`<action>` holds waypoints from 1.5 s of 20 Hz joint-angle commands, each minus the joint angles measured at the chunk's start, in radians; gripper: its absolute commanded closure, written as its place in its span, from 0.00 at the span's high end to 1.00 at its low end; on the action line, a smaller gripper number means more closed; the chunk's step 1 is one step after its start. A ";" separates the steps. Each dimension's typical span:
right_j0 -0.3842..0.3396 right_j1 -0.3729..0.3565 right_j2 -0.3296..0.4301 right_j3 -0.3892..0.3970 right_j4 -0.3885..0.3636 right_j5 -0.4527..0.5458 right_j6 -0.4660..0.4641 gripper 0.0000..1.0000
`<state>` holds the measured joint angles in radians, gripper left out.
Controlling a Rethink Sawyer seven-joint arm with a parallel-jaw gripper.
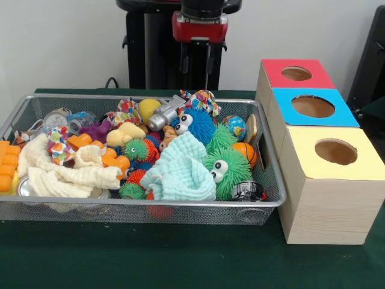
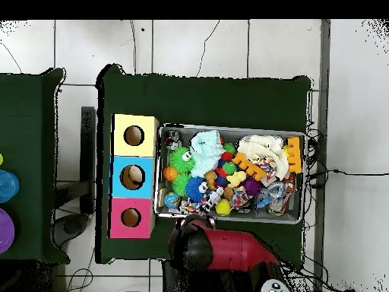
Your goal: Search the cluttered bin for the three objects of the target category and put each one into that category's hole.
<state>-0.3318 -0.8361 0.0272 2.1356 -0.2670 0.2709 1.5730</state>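
My fingers (image 1: 198, 66) hang straight down in the front view, two thin dark prongs standing a bit apart with nothing between them, up above the far rim of the wire mesh bin (image 1: 180, 208) and clear of the clutter. Same view gives me the good stuff: a pale yellow lumpy figure (image 1: 124, 133) sits mid-bin just beside an orange-brown one (image 1: 115, 160), and a tan one (image 1: 168, 137) is tucked against the blue fuzzy ball (image 1: 194, 124), with the mint cloth (image 1: 180, 168) and green fuzzy ball (image 1: 225, 170) nearer the camera. The red-panelled hole (image 1: 296, 73) is the farthest of the three box tops, behind the blue-panelled hole (image 1: 313, 106) and the yellow-panelled hole (image 1: 335, 152). Overhead view is a different story: my gripper itself is buried under my own red arm (image 2: 228, 251), which lies along the bin's (image 2: 232, 217) edge on the base side. What it does show is the box row touching the bin's short end, red hole (image 2: 131, 217) closest to my base.
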 commanded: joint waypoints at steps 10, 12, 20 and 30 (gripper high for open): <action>-0.125 0.161 0.198 -0.269 -0.185 0.036 -0.086 1.00; -0.140 0.174 0.211 -0.287 -0.198 0.049 -0.095 1.00; -0.186 0.205 0.236 -0.323 -0.251 0.084 -0.112 1.00; -0.224 0.213 0.267 -0.344 -0.285 0.125 -0.120 1.00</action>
<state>-0.5257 -0.6458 0.1930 1.8971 -0.4953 0.2806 1.5730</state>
